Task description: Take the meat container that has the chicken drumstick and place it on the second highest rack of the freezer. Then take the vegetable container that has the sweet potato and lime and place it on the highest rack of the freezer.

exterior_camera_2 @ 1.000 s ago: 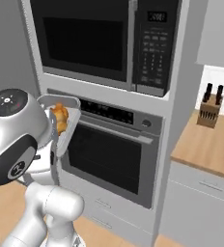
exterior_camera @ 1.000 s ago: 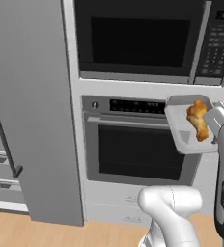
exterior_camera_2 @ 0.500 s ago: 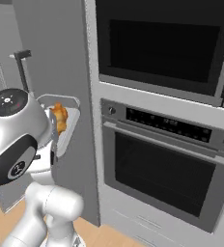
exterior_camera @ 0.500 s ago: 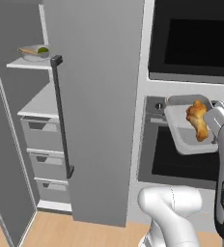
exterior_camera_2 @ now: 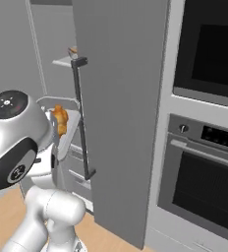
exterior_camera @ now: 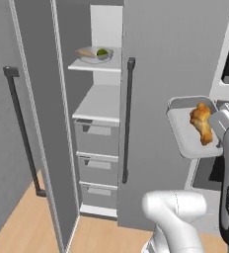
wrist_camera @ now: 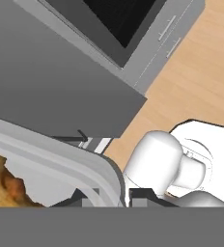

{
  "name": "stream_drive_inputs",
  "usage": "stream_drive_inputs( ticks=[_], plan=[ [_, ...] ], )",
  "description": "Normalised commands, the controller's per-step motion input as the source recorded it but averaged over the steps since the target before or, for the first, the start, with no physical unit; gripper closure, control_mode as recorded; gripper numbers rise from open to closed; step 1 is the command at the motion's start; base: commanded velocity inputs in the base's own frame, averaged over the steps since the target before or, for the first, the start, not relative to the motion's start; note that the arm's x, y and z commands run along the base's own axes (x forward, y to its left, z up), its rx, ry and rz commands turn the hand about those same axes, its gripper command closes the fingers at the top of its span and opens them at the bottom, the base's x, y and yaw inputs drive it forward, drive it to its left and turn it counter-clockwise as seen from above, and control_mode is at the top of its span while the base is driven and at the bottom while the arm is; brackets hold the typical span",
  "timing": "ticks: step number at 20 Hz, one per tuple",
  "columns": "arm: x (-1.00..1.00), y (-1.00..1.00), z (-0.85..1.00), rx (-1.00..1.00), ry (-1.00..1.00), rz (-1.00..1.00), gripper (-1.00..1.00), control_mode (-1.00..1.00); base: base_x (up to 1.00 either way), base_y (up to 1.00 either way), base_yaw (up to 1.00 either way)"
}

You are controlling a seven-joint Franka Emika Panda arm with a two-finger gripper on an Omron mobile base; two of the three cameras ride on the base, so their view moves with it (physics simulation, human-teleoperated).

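Clearly the tray [exterior_camera: 188, 134] with the drumstick [exterior_camera: 201, 123] rides in the air, its rim pinched by the gripper [wrist_camera: 123, 195], to the right of the open freezer [exterior_camera: 99, 148], so carrying continues and next comes sliding it onto the second shelf [exterior_camera: 100, 105], below the bowl [exterior_camera: 94, 54] holding sweet potato and lime.

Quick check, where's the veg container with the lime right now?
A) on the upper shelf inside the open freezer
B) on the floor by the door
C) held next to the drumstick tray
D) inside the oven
A: the veg container sits on the upper shelf inside the open freezer, while the drumstick tray is held apart, to the right of the door handle.
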Motion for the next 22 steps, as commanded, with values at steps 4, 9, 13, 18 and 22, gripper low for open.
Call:
stream_drive_inputs(
  ticks=[4,9,13,18,22],
  plan=[
    [0.00,0.00,0.00,0.00,0.00,0.00,1.00,1.00,0.37,0.77,0.07],
    [0.00,0.00,0.00,0.00,0.00,0.00,1.00,1.00,0.37,0.65,0.03],
    [0.00,0.00,0.00,0.00,0.00,0.00,1.00,1.00,0.32,0.01,-0.10],
    [0.00,0.00,0.00,0.00,0.00,0.00,1.00,1.00,0.30,0.11,-0.38],
    [0.00,0.00,0.00,0.00,0.00,0.00,1.00,1.00,0.45,0.44,-0.21]
  ],
)
